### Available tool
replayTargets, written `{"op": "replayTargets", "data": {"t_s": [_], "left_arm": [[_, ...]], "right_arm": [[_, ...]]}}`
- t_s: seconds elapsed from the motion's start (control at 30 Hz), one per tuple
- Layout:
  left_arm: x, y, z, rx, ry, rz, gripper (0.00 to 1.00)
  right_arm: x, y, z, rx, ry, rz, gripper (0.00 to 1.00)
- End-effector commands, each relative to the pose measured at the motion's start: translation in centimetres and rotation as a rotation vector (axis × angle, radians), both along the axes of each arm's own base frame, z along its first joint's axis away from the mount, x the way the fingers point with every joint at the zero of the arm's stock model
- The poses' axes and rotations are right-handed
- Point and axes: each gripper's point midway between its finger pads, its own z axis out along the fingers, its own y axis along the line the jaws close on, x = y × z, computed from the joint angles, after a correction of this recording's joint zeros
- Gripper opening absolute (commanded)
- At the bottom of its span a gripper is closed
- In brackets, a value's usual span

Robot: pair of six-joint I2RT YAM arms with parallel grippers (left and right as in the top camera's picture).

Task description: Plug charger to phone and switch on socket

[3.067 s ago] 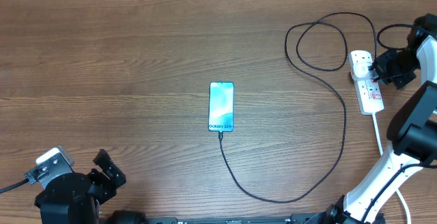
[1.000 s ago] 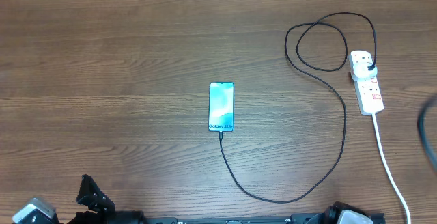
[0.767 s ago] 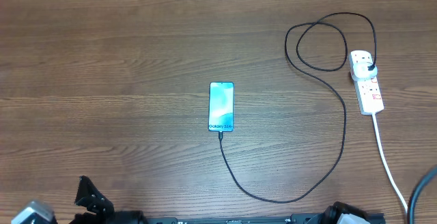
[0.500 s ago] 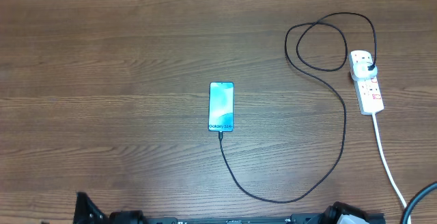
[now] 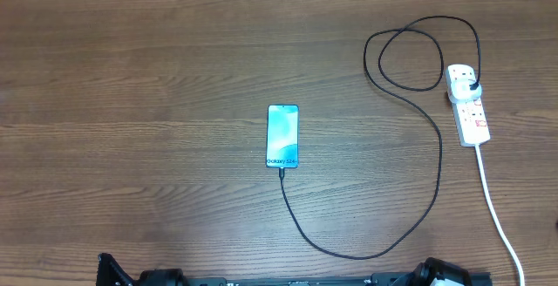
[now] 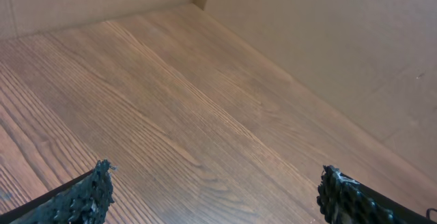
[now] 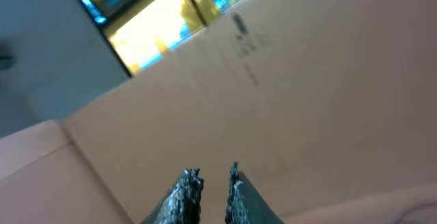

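Note:
In the overhead view the phone (image 5: 282, 136) lies screen-up and lit at the table's middle. The charger (image 5: 436, 173), a thin black cable, runs from the phone's bottom edge in a loop to the right. Its white plug (image 5: 472, 85) sits in the white socket (image 5: 471, 113) at the far right. My left gripper (image 6: 215, 195) is open and empty over bare wood; only a dark tip of it (image 5: 106, 264) shows at the overhead's bottom edge. My right gripper (image 7: 212, 175) has its fingers nearly together, holds nothing, and points up at a cardboard wall. It is outside the overhead view.
The socket's thick white cord (image 5: 497, 209) runs down to the table's front right corner. Cardboard walls (image 6: 328, 46) border the wooden table (image 5: 139, 103). The arm bases (image 5: 436, 275) sit at the front edge.
The right arm has left the socket and gone out of the overhead view. The left arm has drawn back past the bottom edge. Phone, cable and socket have not moved.

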Motion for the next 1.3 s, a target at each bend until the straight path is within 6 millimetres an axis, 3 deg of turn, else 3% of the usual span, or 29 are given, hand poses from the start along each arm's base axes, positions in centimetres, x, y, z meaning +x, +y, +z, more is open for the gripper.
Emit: {"op": "replayTargets", "data": {"t_s": [0.0, 0.27, 0.4, 0.5, 0.63, 0.7, 0.87, 1.1, 1.27], "left_arm": [[-0.3, 0.3, 0.0, -0.002, -0.013, 0.024, 1.0], [-0.3, 0.3, 0.0, -0.002, -0.013, 0.024, 1.0], [-0.3, 0.2, 0.0, -0.004, -0.016, 0.021, 0.99], [0.5, 0.0, 1.4, -0.015, -0.083, 0.008, 1.0], [4.7, -1.7, 3.3, -0.071, -0.224, -0.098, 0.99], [6.9, -2.4, 2.2, -0.084, -0.216, -0.141, 1.0], [11.1, -2.5, -2.8, -0.098, -0.129, -0.152, 0.99], [16.4, -3.0, -4.0, -0.049, -0.262, -0.21, 1.0], [19.0, -5.8, -6.6, 0.141, -0.245, -0.423, 1.0]], "right_arm": [[-1.8, 1.0, 0.0, -0.036, -0.048, 0.03, 0.17], [-4.9, 2.5, 0.8, -0.108, -0.135, 0.098, 0.2], [-6.0, 2.3, 1.2, -0.102, -0.166, 0.087, 0.22], [-6.8, 2.0, 1.3, -0.095, -0.183, 0.069, 0.23], [-7.4, 2.2, 1.3, -0.093, -0.19, 0.086, 0.24], [-7.7, 2.3, 1.4, -0.112, -0.204, 0.1, 0.26], [-9.0, 1.8, 1.7, -0.12, -0.24, 0.067, 0.28], [-9.8, 1.5, 1.8, -0.115, -0.259, 0.045, 0.28], [-9.9, 1.5, 1.9, -0.116, -0.264, 0.045, 0.29]]}}
